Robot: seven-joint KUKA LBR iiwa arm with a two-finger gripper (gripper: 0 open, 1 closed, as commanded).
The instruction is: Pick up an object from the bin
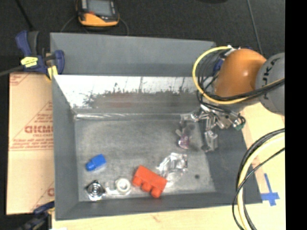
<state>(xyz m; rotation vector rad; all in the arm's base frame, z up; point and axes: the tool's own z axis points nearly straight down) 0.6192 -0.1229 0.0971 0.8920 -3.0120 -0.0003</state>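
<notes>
My gripper [196, 143] hangs over the right part of the bin floor, near the back, open with its two fingers [209, 141] spread apart and nothing held between them. A small purplish clear piece [183, 141] lies right at the left fingertip; whether they touch I cannot tell. Just in front of the gripper lies a crumpled clear plastic thing [173, 164]. Further forward and to the left rests a red block [149, 180] with a stepped outline.
Along the front left of the bin lie a small blue block [95, 163], a white ring-shaped cap [123, 185] and a shiny metal nut-like piece [95, 189]. The arm, with its orange cover and yellow cables, stands over the bin's right rim.
</notes>
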